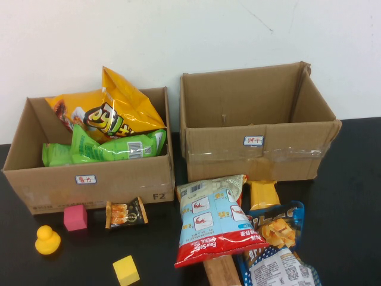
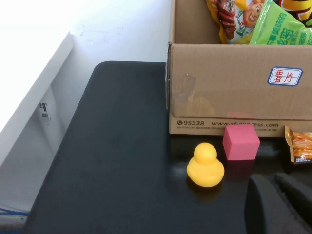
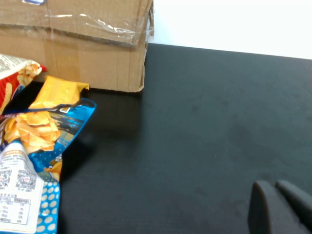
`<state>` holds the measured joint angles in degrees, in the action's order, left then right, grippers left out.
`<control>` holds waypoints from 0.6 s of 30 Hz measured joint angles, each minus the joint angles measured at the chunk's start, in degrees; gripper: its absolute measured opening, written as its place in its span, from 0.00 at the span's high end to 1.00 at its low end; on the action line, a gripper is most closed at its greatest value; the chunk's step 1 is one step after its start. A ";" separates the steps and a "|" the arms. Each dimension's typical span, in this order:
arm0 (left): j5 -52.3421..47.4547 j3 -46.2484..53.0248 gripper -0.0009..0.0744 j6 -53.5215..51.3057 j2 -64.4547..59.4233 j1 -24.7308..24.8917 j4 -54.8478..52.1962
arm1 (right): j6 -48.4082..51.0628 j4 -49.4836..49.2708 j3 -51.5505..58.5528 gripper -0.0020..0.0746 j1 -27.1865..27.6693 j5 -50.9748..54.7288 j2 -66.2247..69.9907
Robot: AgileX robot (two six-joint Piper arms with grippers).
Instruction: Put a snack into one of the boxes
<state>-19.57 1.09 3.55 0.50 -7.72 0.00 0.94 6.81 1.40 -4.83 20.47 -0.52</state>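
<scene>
High view is showing two open cardboard boxes standing side by side at the back of a black table, against a white wall. Sitting on the robot's left, the left box is holding a yellow-orange chip bag that is sticking up above its rim, with a green snack bag lying in front of it. On the right, the right box is showing only bare cardboard inside, as far as its interior can be seen. Just before the left box's front wall, a pink cube and a small orange snack packet are resting, with a yellow rubber duck and a yellow cube lying nearer the camera. In front of the right box, a light blue snack bag is lying over a wooden block, beside a yellow packet and a blue chip bag. Both grippers are out of the high view; the left gripper is hovering near the duck and the right gripper over bare tabletop, each with its dark fingers nearly together and holding nothing.
</scene>
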 joint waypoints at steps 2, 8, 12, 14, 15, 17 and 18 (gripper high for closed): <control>0.13 0.00 0.99 0.66 0.00 0.00 1.02 | 0.00 0.00 0.00 0.97 0.00 0.00 0.00; 2.43 0.38 0.99 18.14 0.00 0.13 33.40 | 0.00 0.00 0.00 0.97 0.00 0.00 0.00; 5.28 0.38 0.99 20.91 0.00 0.13 43.00 | 0.00 0.00 0.00 0.98 0.00 0.00 0.00; 5.98 0.38 0.99 21.48 0.00 0.13 44.84 | 0.00 0.00 0.00 0.97 0.00 0.00 0.00; 6.28 0.38 0.99 21.48 0.00 0.13 45.75 | 0.00 0.00 0.00 0.97 0.00 0.00 0.00; 6.79 0.38 0.99 18.84 0.00 0.13 47.09 | 0.00 0.00 0.00 0.97 0.00 0.00 0.00; 6.60 0.38 0.99 16.14 0.00 0.13 47.33 | 0.00 0.00 0.00 0.98 0.00 0.00 0.00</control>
<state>-12.97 1.47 19.69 0.50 -7.59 47.33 0.94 6.81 1.40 -4.83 20.47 -0.52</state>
